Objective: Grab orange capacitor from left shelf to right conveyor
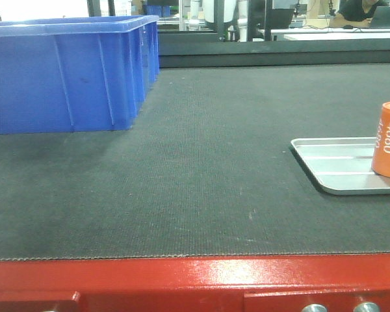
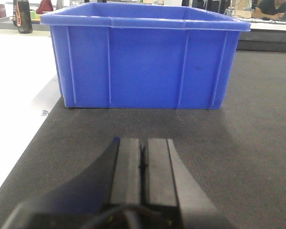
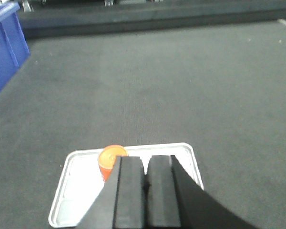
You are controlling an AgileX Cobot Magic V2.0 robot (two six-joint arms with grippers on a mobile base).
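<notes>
On the shallow silver metal tray [image 3: 190, 160], small orange capacitor [image 3: 110, 157] stands upright, already delivered; above it is my right gripper [image 3: 145, 188]; both grippers are closed, empty.

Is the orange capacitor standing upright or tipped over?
Upright. The orange capacitor stands on end in the silver tray; the right wrist view shows its round top.

You had a broad open stretch of dark conveyor belt [image 1: 201, 175] through the middle. On its left stood a tall blue plastic bin [image 1: 65, 71], squarely ahead of your left gripper [image 2: 142, 162], whose fingers were pressed together. On the right lay a shallow silver tray [image 1: 331, 170]; the orange capacitor [image 1: 389, 140] stood upright in it, just left of your right gripper [image 3: 145, 183].
</notes>
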